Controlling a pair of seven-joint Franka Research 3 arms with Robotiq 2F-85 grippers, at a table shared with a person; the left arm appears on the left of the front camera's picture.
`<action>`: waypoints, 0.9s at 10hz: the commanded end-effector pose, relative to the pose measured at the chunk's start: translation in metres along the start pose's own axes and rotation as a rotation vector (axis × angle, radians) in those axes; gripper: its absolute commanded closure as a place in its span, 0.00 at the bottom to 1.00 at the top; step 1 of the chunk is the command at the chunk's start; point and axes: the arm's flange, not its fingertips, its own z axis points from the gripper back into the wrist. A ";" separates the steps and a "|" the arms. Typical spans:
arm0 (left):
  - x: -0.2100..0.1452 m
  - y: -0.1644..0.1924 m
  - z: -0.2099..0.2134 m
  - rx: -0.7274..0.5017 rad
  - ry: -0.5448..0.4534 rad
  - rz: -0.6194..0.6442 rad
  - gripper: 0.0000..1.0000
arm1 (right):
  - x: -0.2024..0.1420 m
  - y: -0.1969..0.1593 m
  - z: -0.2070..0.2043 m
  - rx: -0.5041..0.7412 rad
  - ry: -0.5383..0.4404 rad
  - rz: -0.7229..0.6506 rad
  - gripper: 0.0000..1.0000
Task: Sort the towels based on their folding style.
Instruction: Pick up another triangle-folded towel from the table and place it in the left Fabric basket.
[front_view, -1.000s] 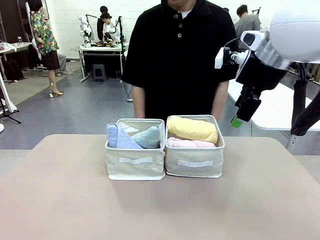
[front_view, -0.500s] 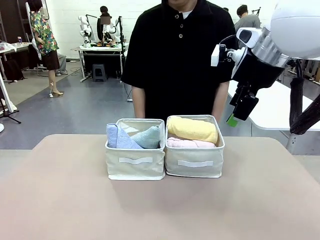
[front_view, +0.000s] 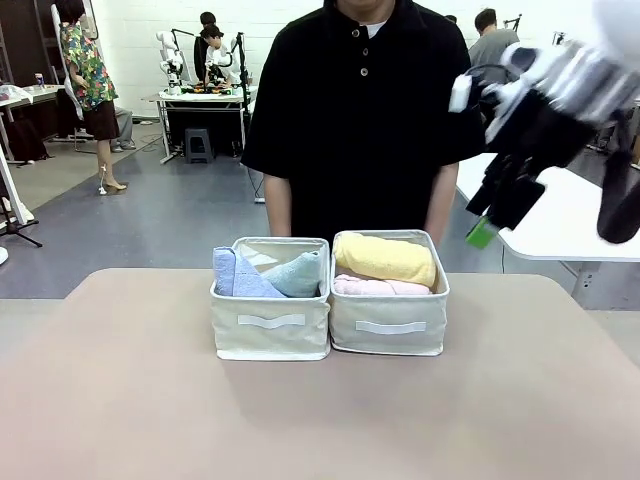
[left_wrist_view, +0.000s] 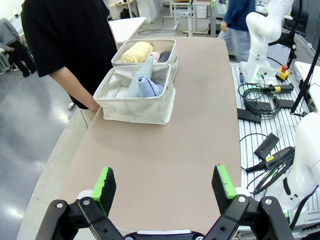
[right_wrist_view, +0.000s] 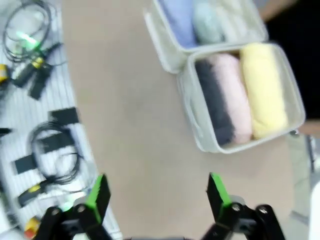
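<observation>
Blurring smears my right gripper (front_view: 497, 215) in the front view, where it hangs in the air to the right of the person (front_view: 360, 110), well above the table (front_view: 320, 400); the gap between its fingers is hard to read there, but its own wrist view shows the green pads (right_wrist_view: 98, 192) spread wide with nothing between them. My left gripper (left_wrist_view: 164, 187) also stands spread and empty, well above the near end of the table and well apart from the baskets. Two cream fabric baskets sit side by side, touching, at the far middle of the table. The left basket (front_view: 271, 325) holds the light blue towel (front_view: 236, 275) and the pale teal towel (front_view: 297, 273), both cone-like, tips up; the basket wall cuts off their lower parts. The right basket (front_view: 390, 325) holds the yellow towel (front_view: 385, 258) as a roll lying along the far side, and the pale pink towel (front_view: 378, 286) just in front of it, only its top showing over the rim. The dark grey towel (right_wrist_view: 214, 107) shows from above beside the pink roll; from the front it is hidden. A white roll I cannot make out. The person stands just behind the baskets, forearms down, hands hidden behind them. Cables (left_wrist_view: 260, 97) lie on the slatted bench beside the table.
</observation>
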 end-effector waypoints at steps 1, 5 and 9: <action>0.002 -0.001 0.000 0.004 -0.010 -0.004 0.00 | -0.036 -0.015 0.057 0.171 -0.170 0.022 0.00; 0.002 -0.001 0.000 0.004 -0.010 -0.004 0.00 | -0.153 -0.048 0.129 0.088 -0.522 0.183 0.00; 0.002 -0.001 0.000 0.004 -0.010 -0.004 0.00 | -0.252 -0.057 0.153 -0.081 -0.619 0.174 0.00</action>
